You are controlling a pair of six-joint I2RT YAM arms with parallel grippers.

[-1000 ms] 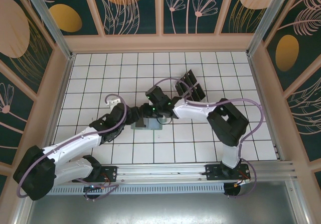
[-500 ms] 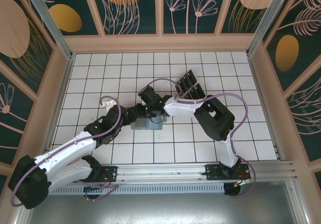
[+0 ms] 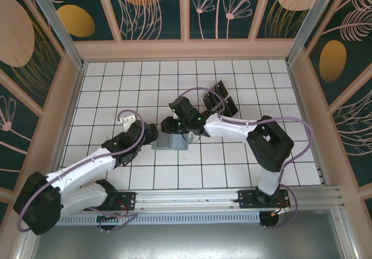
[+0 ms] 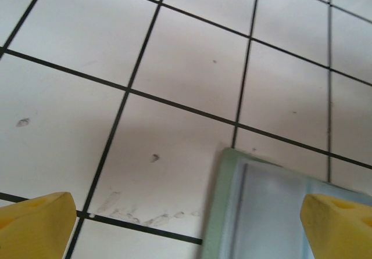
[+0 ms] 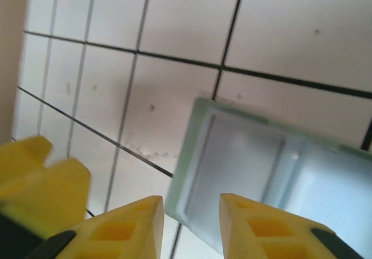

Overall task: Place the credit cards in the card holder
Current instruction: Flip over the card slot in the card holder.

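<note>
At holder (image 3: pixel 170 142), left end effector (image 4: pixel 187 221) is spread wide; right end effector (image 5: pixel 190 212) is parted narrowly, nothing gripped. Farther back, cards (image 3: pixel 220 99) are seen well apart.

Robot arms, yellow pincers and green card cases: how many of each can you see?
Black-and-white robot arms: 2 (left arm, right arm)
Yellow-fingered pincers: 2 (left pincer, right pincer)
Flat sage-green rectangular card holder: 1
Total: 5

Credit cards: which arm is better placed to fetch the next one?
Probably the right: the credit cards stand on its side, just beyond its arm, while the left gripper is at the opposite end of the card holder, farther away.
</note>
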